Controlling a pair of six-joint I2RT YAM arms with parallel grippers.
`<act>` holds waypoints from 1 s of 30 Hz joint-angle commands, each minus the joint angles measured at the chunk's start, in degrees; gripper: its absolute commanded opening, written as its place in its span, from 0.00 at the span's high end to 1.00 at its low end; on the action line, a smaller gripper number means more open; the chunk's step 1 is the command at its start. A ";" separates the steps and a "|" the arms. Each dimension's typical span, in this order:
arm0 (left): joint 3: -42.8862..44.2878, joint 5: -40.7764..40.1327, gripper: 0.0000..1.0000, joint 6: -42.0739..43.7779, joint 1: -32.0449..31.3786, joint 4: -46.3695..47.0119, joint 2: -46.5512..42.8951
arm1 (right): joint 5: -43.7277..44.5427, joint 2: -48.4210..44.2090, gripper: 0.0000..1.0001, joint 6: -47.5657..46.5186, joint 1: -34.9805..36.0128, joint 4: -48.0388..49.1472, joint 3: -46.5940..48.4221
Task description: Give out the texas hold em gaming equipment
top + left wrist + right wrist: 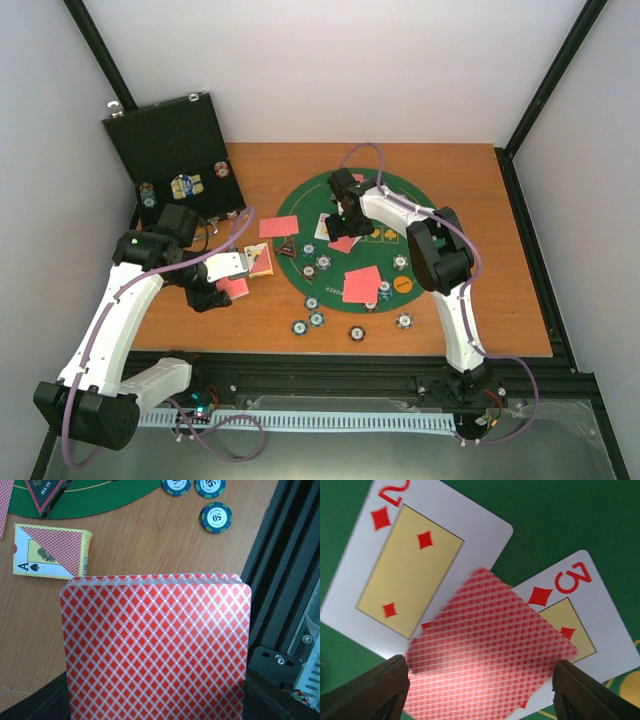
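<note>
Two face-up cards lie on the green felt mat (560, 515) in the right wrist view: a two of diamonds (410, 565) at upper left and a three of diamonds (575, 605) at right. A blurred red-backed card (490, 650) hangs over the inner corners of both. The right gripper (480, 692) is open around it, one dark finger at each lower corner of the frame. From above, this gripper sits over the middle of the mat.

In the left wrist view a deck of red-backed cards (156, 650) fills the lower frame. It stands between the fingers of the left gripper (232, 287), which is closed on it. A card box (50, 550) lies flat on the wooden table (150, 545) just beyond the deck, at upper left. A black triangle marker (47, 492) rests on the mat's edge at the top.

Three poker chips (216, 518) lie on the wood at upper right. In the overhead view, more chips are scattered across the mat's lower half. An orange button (403, 284) sits at its lower right. The black case (170, 150) stands open at upper left.
</note>
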 commanded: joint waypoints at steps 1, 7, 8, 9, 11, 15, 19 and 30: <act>1.16 0.42 0.73 0.96 -0.20 -0.04 0.10 | 0.69 1.63 0.21 1.49 0.14 -1.46 1.26; 1.08 0.82 0.73 0.89 -0.20 -0.16 0.13 | 2.85 2.52 0.20 3.94 0.87 -1.60 1.26; 1.01 0.83 0.73 0.86 -0.20 -0.19 0.11 | 2.96 2.44 0.19 4.53 0.93 -1.50 1.11; 1.02 0.77 0.73 0.93 -0.20 -0.20 0.04 | 3.20 2.36 0.19 5.03 0.96 -1.61 1.09; 0.86 0.67 0.73 1.03 -0.20 -0.21 -0.13 | 3.94 2.16 0.17 6.16 1.01 -1.98 1.33; 0.86 0.95 0.73 1.07 -0.24 -0.20 -0.24 | 5.11 1.68 0.15 7.73 1.93 -2.54 2.27; 0.71 1.39 0.73 0.95 -0.26 -0.24 -0.37 | 7.31 1.41 0.15 11.38 3.43 -2.82 2.47; 0.66 1.35 0.74 1.22 -0.16 -0.20 -0.72 | 9.52 2.82 0.20 23.54 4.46 -2.91 3.33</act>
